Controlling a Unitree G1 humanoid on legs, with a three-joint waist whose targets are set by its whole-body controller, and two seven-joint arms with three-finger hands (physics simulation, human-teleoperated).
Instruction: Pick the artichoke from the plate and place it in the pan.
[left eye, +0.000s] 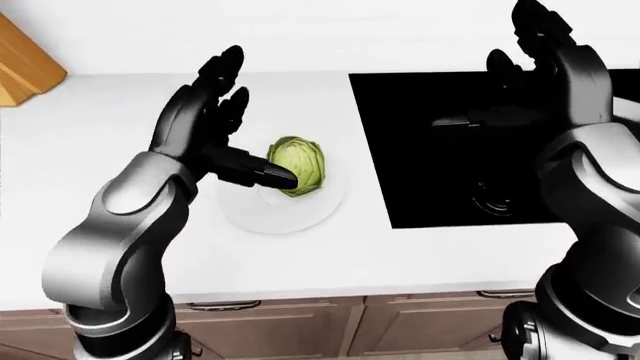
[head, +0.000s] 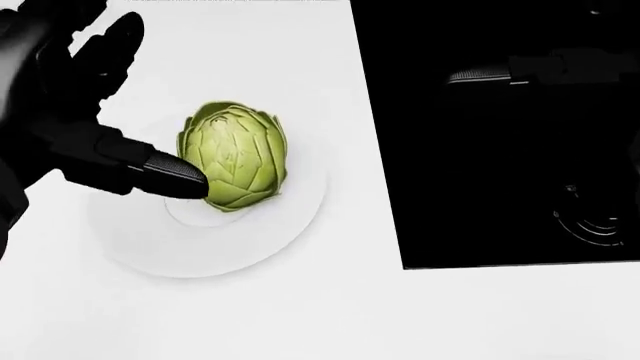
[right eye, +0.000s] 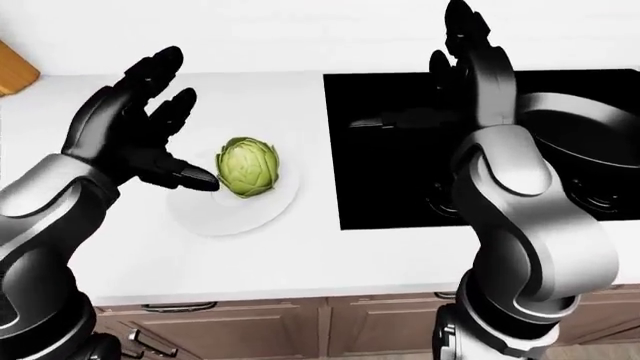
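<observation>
A green artichoke (head: 235, 156) stands on a white plate (head: 200, 251) on the white counter, left of the black cooktop (head: 480, 187). My left hand (right eye: 178, 124) is open just left of the artichoke, fingers spread upward. Its thumb (head: 170, 176) points at the artichoke's lower left side and looks to touch it; nothing is closed round it. The dark pan (right eye: 590, 124) sits on the cooktop at the right. My right hand (right eye: 465, 45) is raised open above the cooktop, and its arm hides part of the pan.
A wooden block (left eye: 25, 64) stands at the counter's far left. The counter edge runs along the bottom of the eye views, with wood cabinet drawers (left eye: 300, 322) below. A burner ring (head: 590, 221) shows on the cooktop.
</observation>
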